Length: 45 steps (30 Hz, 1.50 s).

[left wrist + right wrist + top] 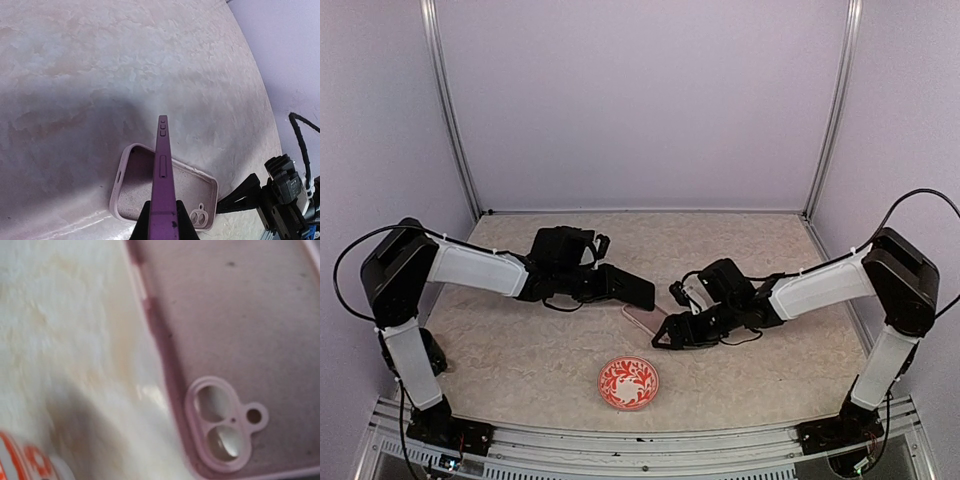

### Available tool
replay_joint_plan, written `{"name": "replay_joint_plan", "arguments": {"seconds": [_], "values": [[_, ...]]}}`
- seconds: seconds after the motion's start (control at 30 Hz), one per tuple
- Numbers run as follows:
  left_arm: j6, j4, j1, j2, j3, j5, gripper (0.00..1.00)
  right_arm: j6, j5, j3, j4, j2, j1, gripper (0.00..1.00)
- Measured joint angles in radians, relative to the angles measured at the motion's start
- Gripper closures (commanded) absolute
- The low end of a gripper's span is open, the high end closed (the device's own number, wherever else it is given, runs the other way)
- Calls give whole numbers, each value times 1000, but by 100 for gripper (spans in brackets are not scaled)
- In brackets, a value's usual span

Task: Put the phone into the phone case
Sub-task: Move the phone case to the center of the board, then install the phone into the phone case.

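Observation:
My left gripper (162, 222) is shut on the purple phone (162, 170), gripping its near end. The phone stands on its edge and reaches out over the pink phone case (200, 185). The case lies flat on the table, open side up, camera cut-out towards my right arm. From above, the phone (628, 286) looks dark and hangs over the far end of the case (646, 320). My right gripper (672, 335) sits low at the case's near right end. Its fingers do not show in the right wrist view, which the case (235, 325) half fills.
A red and white patterned plate (628, 382) lies on the table near the front edge, just in front of the case, and its rim shows in the right wrist view (20, 460). Purple walls and metal posts enclose the table.

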Motion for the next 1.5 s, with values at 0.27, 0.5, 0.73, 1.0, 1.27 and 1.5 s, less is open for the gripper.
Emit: {"name": "replay_joint_plan", "arguments": {"seconds": [0.27,0.5,0.73,1.0,1.27,1.5], "values": [[21,-5,68,-10,2,-82,100,-20,10,171,57,161,-19,6],[33,-50,106,-71,-37,-125,100,-41,41,232,79,216,-71,6],[38,-94,107,-114,-62,-117,100,-65,47,279,88,256,-117,6],[17,-92,107,-105,-62,-26,100,-86,17,295,81,266,-150,6],[-24,-62,107,-46,-26,64,100,-101,-7,296,77,267,-150,6],[-65,-31,108,34,27,174,100,-117,-14,291,79,267,-153,5]]}}
